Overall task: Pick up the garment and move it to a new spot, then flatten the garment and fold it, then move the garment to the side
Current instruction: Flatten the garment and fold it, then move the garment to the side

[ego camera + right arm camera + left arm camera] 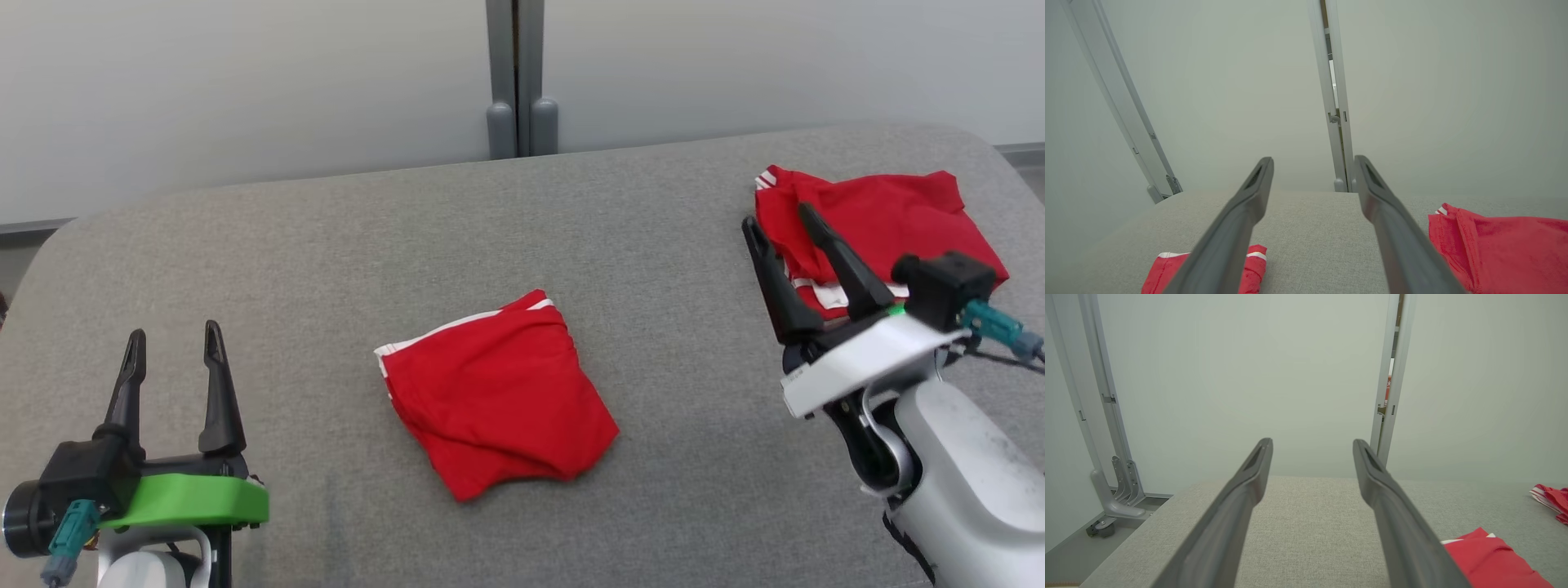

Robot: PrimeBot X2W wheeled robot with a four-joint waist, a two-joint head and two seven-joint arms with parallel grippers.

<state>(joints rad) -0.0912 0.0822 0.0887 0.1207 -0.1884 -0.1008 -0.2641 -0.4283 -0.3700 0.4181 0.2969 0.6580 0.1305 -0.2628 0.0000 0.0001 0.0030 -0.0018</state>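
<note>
Two grippers stand nearest the camera. The left gripper (175,331) sits at the lower left of the head view, fingers spread and pointing up the frame, with nothing between them. The right gripper (775,214) reaches in from the lower right, its fingers likewise parted and empty, tilted toward the upper left. There are two red garments with white stripes. A folded red garment (498,392) lies in the middle of the frame, flat on the cloth and well apart from both grippers, with bare surface all around it. A second red garment (890,212) lies at the upper right, loosely folded, near the table's right rounded corner. The right gripper's fingers stand over its left edge in the head view, while the right wrist view shows it just to the right of that gripper's right finger. Both rest on one grey fabric-covered table (326,245) with rounded far corners, and its left half is open. Beyond the far edge are pale wall panels (245,82), joined at the top centre by a pair of grey posts (516,82).
</note>
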